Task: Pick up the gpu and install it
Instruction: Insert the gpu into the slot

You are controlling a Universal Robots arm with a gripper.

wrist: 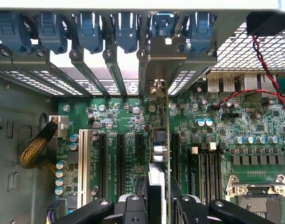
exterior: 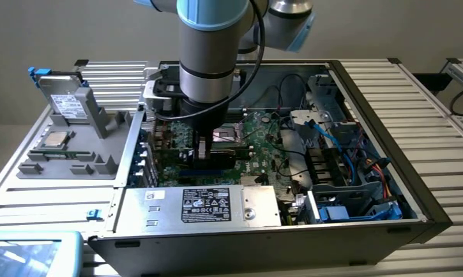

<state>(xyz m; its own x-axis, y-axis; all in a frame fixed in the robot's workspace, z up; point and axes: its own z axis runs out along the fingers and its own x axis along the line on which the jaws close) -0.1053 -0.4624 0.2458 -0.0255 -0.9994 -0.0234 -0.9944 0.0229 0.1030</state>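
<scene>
The gpu [exterior: 230,157] stands on edge inside the open computer case [exterior: 416,190], over the green motherboard [exterior: 270,144]. My gripper [exterior: 203,151] reaches straight down into the case and is shut on the card's upper edge. In the wrist view the gpu [wrist: 159,149] runs edge-on between my two black fingers [wrist: 133,207], in line with an expansion slot. Its silver end bracket [wrist: 166,58] sits against the case's rear slot opening, under a blue latch. Whether the card's lower edge is fully in the slot is hidden.
A power supply [exterior: 208,205] lies along the case's near edge in the exterior view. Cables [exterior: 355,156] and drive bays lie on the exterior view's right. A grey tray [exterior: 39,167] outside the case holds a drive [exterior: 66,104], a processor [exterior: 58,138] and a memory stick [exterior: 58,154]. Blue latches [wrist: 91,32] line the rear.
</scene>
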